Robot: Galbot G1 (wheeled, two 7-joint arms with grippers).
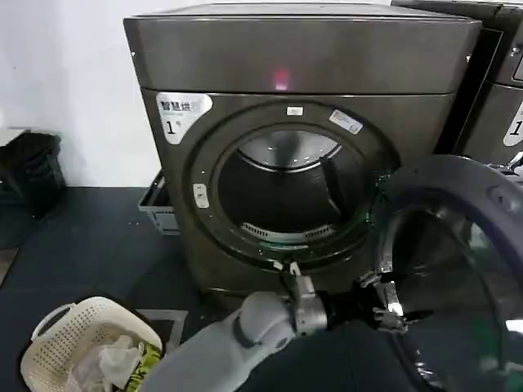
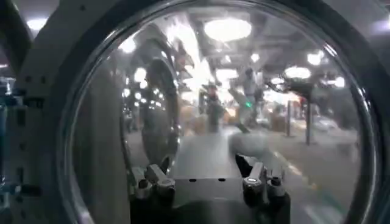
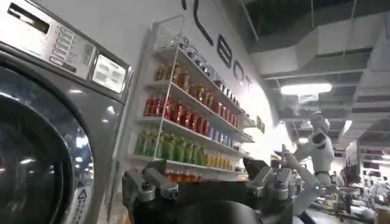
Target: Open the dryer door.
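The dryer stands on the dark floor against the white wall, its white sticker with "1" at the upper left of the front and a small pink light glowing above the drum opening. The dryer door is swung wide open on the robot's right side of the drum opening, its dark grey inner face and tinted glass turned toward the robot.

The left hand reaches across from the grey forearm low in the head view and sits right at the door's near edge, by the inner rim. In the left wrist view the left hand points straight into the door's glass, its fingers spread apart with nothing between them; whether they touch the door cannot be told.

The right hand hangs with its fingers apart and empty beside a second grey machine, with shelves of drinks beyond.

A white basket holding cloth lies on the floor near the front left.
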